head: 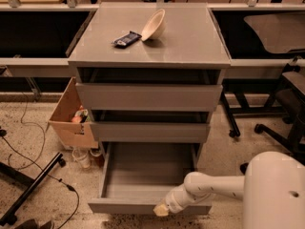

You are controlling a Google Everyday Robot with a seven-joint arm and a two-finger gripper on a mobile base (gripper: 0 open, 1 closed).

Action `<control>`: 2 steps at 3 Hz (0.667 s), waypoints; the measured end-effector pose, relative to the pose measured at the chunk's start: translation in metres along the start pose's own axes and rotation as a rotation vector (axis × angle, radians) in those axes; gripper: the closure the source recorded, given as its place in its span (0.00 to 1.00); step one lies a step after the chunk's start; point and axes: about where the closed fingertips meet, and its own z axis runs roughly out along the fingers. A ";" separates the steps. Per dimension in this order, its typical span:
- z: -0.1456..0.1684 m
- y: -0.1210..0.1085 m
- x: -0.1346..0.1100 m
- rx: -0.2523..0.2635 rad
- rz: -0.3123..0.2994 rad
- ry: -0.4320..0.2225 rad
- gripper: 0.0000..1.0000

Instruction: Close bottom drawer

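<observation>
The bottom drawer (143, 175) of the grey cabinet (190, 46) stands pulled far out, its grey tray showing and nothing in it. Its flat front (124, 206) is the edge nearest me. My gripper (162, 210) hangs at the end of the white arm (214, 187) and is still moving down in front of the drawer front, right of its middle, with its tan tip at the front's bottom edge. The two drawers above sit only slightly out.
A white bowl (154, 25) on its side and a dark snack packet (127, 39) lie on the cabinet top. An open cardboard box (71, 118) and cups (83, 157) stand at the left. Office chair bases (271, 123) are at the right. A black stand leg (28, 190) lies at lower left.
</observation>
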 end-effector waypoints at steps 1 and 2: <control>0.043 -0.013 0.033 -0.042 0.170 0.029 1.00; 0.053 -0.021 0.064 -0.047 0.355 0.028 1.00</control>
